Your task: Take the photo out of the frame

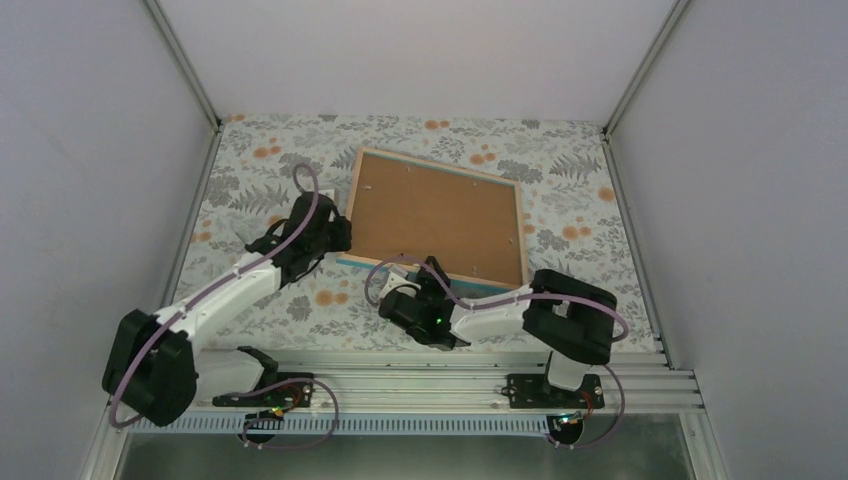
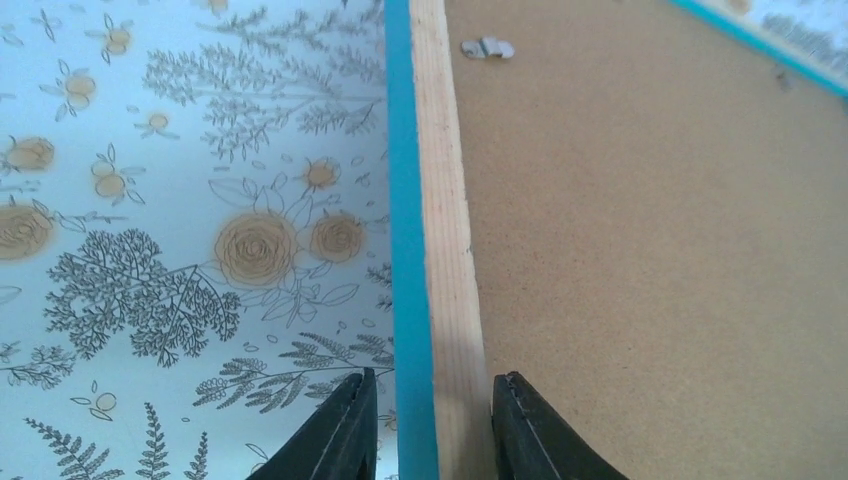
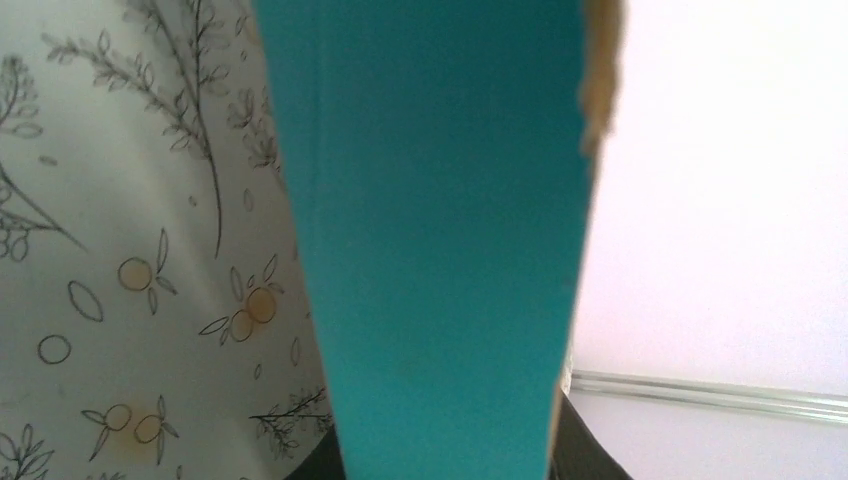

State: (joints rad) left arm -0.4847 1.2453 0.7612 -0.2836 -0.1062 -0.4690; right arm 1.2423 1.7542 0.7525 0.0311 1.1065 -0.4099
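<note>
Frame [image 1: 440, 167] is face-down with its near edge held up off the desk [image 1: 580, 240], backing board [image 1: 437, 215] up, photo hidden beneath. Left jaws are straddling its left rim, slightly open; right jaws are pinching its near edge. Risk: that lone thin-edge pinch slipping during lifting, dropping it.

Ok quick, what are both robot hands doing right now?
Left gripper: open, fingers straddling the edge of the frame, not squeezing it.
Right gripper: closed on the frame's turquoise near edge.
</note>
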